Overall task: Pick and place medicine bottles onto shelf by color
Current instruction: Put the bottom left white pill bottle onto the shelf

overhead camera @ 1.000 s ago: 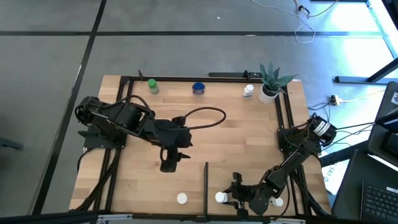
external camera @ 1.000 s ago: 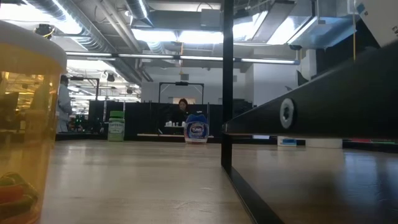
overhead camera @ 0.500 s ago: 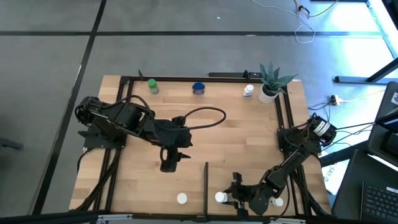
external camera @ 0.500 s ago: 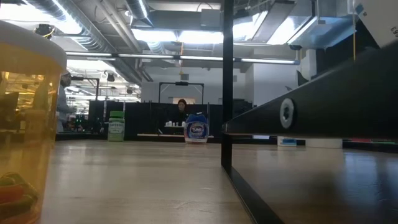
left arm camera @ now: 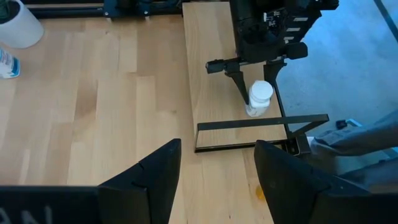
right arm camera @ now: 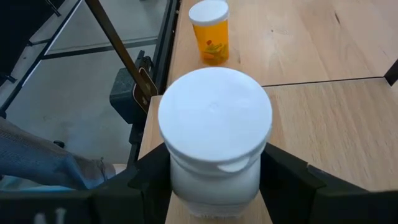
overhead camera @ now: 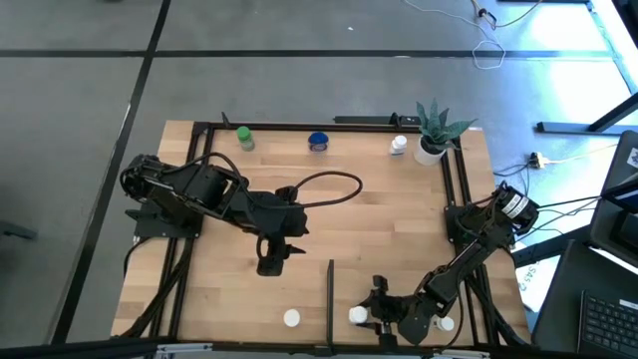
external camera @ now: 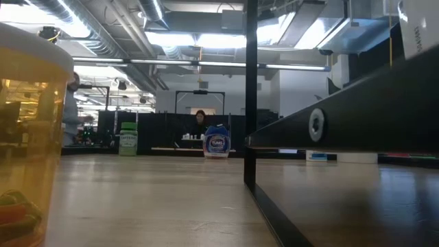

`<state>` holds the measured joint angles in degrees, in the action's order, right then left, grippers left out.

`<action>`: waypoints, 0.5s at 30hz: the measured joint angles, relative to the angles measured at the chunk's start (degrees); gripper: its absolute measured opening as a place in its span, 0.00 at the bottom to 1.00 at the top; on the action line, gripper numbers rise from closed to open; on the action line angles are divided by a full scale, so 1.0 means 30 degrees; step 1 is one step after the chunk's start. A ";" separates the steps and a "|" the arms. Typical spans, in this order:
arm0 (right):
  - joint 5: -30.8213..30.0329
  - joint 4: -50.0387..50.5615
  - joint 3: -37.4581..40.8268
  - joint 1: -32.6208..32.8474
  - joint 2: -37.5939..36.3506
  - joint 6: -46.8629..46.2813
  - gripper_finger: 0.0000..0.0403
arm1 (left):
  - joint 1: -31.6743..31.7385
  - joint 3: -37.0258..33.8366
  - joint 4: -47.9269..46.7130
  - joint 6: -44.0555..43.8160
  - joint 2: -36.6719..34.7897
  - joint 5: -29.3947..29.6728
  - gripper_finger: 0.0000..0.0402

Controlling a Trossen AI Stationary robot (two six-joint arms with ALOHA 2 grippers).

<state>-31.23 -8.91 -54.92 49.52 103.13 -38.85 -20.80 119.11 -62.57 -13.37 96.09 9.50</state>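
Observation:
My right gripper (overhead camera: 367,316) is at the table's near edge, just right of the black divider bar (overhead camera: 330,289), shut on a white-capped white bottle (right arm camera: 214,137). An orange bottle with a white cap (overhead camera: 291,318) stands left of the bar on the light wood shelf (overhead camera: 229,289); it also shows in the right wrist view (right arm camera: 210,31) and the low view (external camera: 27,137). A green bottle (overhead camera: 244,137), a blue bottle (overhead camera: 318,142) and a white bottle (overhead camera: 399,146) stand along the far edge. My left gripper (overhead camera: 271,261) is open and empty over the table's middle. My right gripper pinches the white bottle's body (right arm camera: 214,186) below the cap between its two fingers (right arm camera: 292,180), one on each side. The fingers come from the table's right side, slanting down. The bottle stands about upright (left arm camera: 260,99); whether its base is on the wood I cannot tell.
A potted green plant (overhead camera: 431,130) stands at the far right corner. Black frame rails (overhead camera: 299,126) edge the board. A black cable (overhead camera: 329,189) loops over the middle. A small white thing (overhead camera: 446,323) lies by the right arm. People show in the room behind.

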 joint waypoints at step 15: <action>0.0102 -0.0088 0.0000 0.0000 -0.0483 -0.0339 0.52 | 0.0000 0.0000 -0.0005 0.0012 0.0000 0.0003 0.49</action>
<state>-30.92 -9.17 -54.92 49.52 101.68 -39.87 -20.80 119.11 -62.58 -13.33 96.09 9.50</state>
